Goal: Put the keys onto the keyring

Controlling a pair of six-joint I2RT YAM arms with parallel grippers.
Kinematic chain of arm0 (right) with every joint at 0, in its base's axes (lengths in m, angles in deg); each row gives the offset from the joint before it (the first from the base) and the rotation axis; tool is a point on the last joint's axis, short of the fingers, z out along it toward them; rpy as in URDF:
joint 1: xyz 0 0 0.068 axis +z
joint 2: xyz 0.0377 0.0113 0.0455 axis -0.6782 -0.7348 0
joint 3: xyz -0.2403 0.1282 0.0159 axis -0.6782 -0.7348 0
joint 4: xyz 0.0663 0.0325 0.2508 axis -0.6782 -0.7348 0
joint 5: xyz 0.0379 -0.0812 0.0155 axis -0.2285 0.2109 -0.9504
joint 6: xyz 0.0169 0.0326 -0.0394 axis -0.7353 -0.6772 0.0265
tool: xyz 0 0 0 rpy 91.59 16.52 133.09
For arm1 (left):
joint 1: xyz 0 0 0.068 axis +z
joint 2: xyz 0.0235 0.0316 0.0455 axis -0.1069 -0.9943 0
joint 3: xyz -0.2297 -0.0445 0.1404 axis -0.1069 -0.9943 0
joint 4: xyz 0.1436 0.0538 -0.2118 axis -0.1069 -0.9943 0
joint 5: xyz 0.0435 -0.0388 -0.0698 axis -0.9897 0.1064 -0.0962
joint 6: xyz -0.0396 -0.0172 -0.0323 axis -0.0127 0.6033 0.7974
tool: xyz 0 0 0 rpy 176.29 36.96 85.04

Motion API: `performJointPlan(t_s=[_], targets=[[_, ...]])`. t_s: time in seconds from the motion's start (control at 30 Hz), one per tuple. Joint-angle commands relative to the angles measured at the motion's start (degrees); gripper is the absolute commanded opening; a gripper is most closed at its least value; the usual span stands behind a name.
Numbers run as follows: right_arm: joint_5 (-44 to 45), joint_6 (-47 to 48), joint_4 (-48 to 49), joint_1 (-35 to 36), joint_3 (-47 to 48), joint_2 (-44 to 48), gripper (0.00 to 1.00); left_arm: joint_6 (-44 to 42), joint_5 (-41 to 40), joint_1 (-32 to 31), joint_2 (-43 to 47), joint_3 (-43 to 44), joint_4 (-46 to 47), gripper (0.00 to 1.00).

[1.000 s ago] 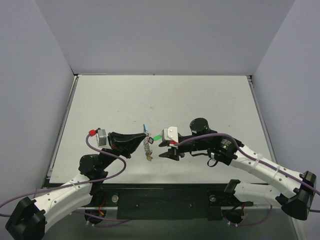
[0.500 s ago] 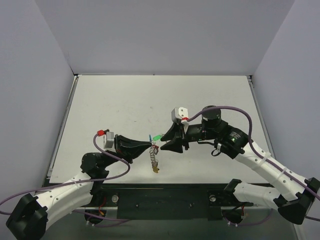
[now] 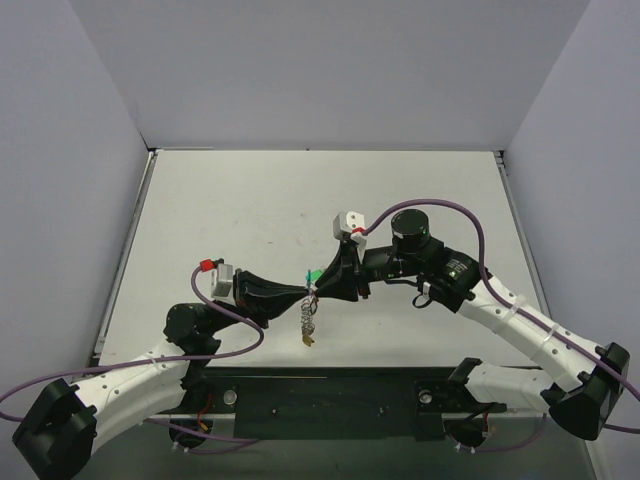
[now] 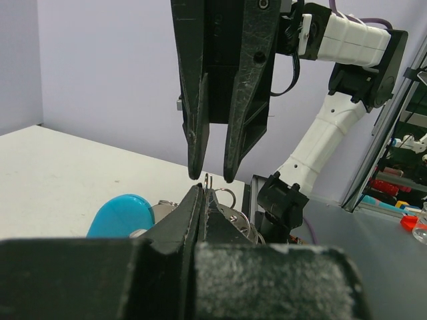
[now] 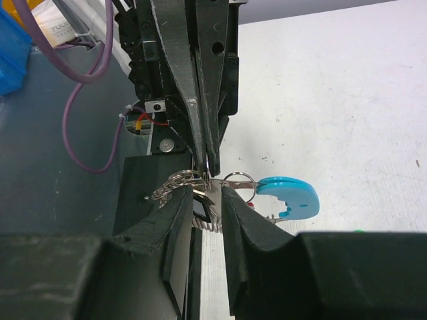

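My left gripper (image 3: 302, 292) is shut on the keyring (image 3: 308, 318), whose coiled silver wire hangs below it above the table. In the left wrist view the jaws pinch a thin ring (image 4: 209, 180), with the blue tag (image 4: 120, 215) to the left. My right gripper (image 3: 320, 286) points nearly sideways at the same spot with its fingers (image 4: 193, 153) apart. In the right wrist view its fingers (image 5: 235, 212) stand either side of the silver rings (image 5: 179, 180) and a black-rimmed tag (image 5: 200, 209). The blue tag (image 5: 287, 197) sticks out to the right. A green tag (image 3: 314, 276) shows at the gripper tips.
The white table (image 3: 320, 200) is walled by grey panels on three sides. The black rail (image 3: 330, 395) with both arm bases runs along the near edge. Purple cables (image 3: 450, 215) loop over both arms.
My right gripper has moved up until its tips meet the left gripper's tips over the keyring. The left gripper has shifted slightly right with the keyring in it.
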Motion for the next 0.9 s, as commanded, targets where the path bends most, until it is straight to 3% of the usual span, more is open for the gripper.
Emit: performJointPlan(t_s=[0.0,0.27,0.87], targets=[[-1.1,0.1,3.6,-0.1,-0.4,-0.4,0.18,-0.9,-0.2,-0.5,0.2,3.6,5.4,0.0],[-1.4,1.1,3.0,0.3,-0.8,-0.7,0.12,-0.9,-1.1,-0.8,0.3,3.7,5.3,0.0],[0.0,0.4,5.2,1.9,-0.5,-2.3,0.1,-1.3,-3.5,-2.1,0.3,4.0,5.2,0.0]])
